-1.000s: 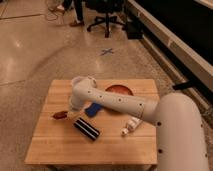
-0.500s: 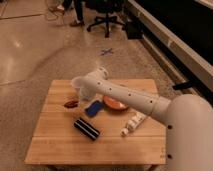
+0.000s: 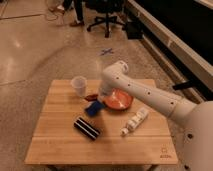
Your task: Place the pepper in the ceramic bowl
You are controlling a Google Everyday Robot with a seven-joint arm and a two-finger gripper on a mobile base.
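1. Your gripper [image 3: 100, 96] hangs low over the middle of the wooden tabletop [image 3: 60, 135], at the end of the white arm [image 3: 150, 97] that reaches in from the right.
2. The fingers are closed; the arm's wrist covers most of them.
3. The pepper [image 3: 91, 96] shows as a small dark red sliver right at the gripper, poking out to its left. It sits just beside the left rim of the bowl, not over the bowl's inside. It is held, not resting on the wood.
4. The bowl [image 3: 120, 101] lies just right of the gripper, orange-red, partly hidden by the arm crossing above it.
5. A blue object [image 3: 93, 108] lies directly below the gripper, near the bowl's lower left edge.
6. A clear plastic cup [image 3: 78, 84] stands upright behind and to the left of the pepper, close to the far edge of the tabletop.
7. A black ribbed block [image 3: 87, 128] lies at an angle in front of the blue object, well apart from the bowl.
8. A white bottle [image 3: 135, 121] lies on its side to the right of the block, in front of the bowl.
9. Beyond the tabletop you see a polished floor with a blue cross mark [image 3: 106, 51] and an office chair [image 3: 106, 17] at the back.
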